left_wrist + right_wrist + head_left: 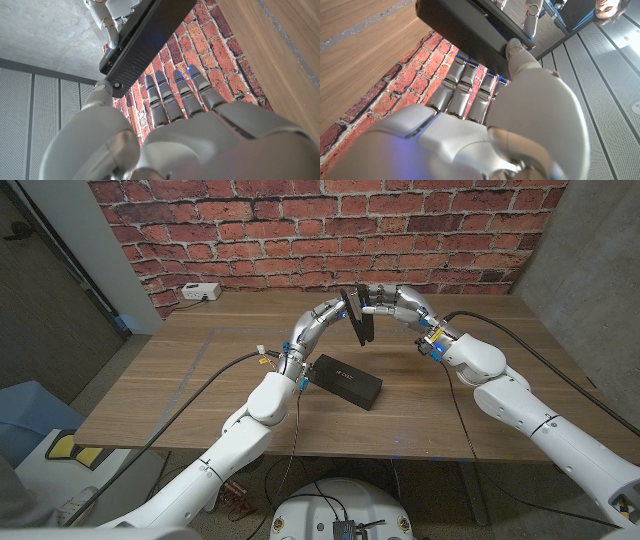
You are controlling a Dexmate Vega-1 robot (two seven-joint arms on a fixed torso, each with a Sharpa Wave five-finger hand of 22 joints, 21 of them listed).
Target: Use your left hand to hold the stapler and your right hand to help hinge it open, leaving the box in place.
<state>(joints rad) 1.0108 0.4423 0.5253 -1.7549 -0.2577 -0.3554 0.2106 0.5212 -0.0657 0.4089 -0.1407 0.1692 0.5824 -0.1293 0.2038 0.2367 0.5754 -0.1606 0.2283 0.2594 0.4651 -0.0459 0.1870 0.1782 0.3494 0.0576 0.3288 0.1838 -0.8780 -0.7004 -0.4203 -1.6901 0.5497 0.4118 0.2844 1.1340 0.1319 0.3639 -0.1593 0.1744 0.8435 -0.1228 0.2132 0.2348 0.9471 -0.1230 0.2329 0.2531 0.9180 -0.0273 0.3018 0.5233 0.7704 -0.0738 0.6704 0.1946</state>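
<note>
The left robot hand (340,311) touches and the right robot hand (382,300) grasps the lifted stapler (358,315), seemingly hinged apart already, while the box (345,380) stays on the bench (200,380).

We see our left robot hand (190,130) from behind, fingers (172,100) stretched toward a red brick wall (200,50). The black stapler (145,37) rests against its thumb, with wooden desk (280,55) alongside.
</note>
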